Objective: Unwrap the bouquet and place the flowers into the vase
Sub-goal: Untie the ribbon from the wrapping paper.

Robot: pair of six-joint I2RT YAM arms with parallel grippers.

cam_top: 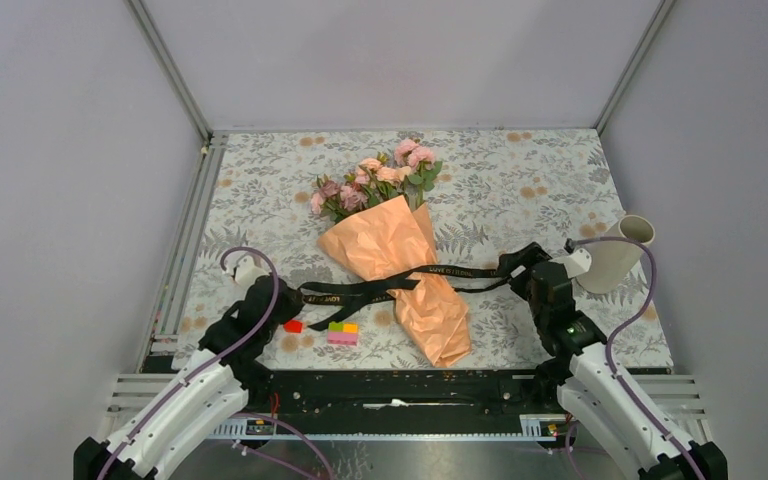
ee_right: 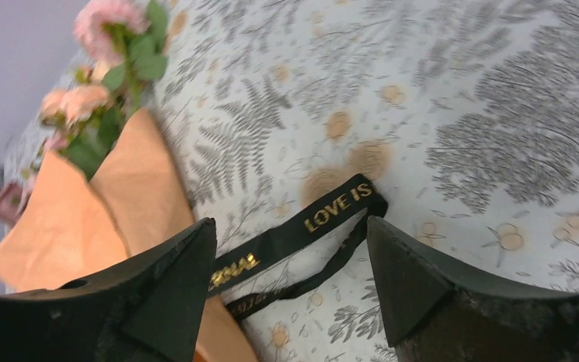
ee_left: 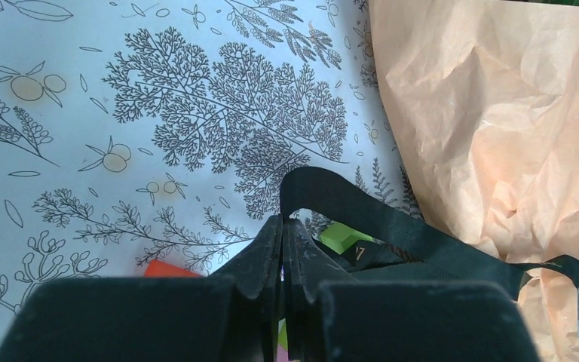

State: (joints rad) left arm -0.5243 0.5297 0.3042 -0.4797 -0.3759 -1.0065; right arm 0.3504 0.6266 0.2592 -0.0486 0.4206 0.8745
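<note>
One bouquet (cam_top: 400,270) flat on the middle of the table (cam_top: 260,200), wrapped in crinkled orange paper (ee_left: 490,113), narrow end toward the near edge, wide end toward the far edge. Pink and peach flowers (cam_top: 375,180) with green leaves poking out of the wide end, heads toward the far edge. Across the paper, black ribbon (cam_top: 360,292) with gold lettering, one tail stretched out on the table toward each arm. Left gripper (ee_left: 283,222) close to the near edge, left of the bouquet, fingers pressed together, pinching the left ribbon tail at the tips; small ribbon loop standing up just right of them. Right gripper (ee_right: 290,226) right of the bouquet, jaws spread wide, holding nothing; right ribbon tail lying on the cloth (cam_top: 550,170) between the two fingers, not gripped. Beige cylindrical vase (cam_top: 620,250) by the right edge, just beyond the right wrist, lower part hidden behind it, open mouth up and outward; upright or tilted not clear. Few toy bricks by the near edge, between left gripper and the bouquet's narrow end: red brick (cam_top: 293,326), then pink brick (cam_top: 342,339) topped with green and yellow. Floral print all over the cloth
</note>
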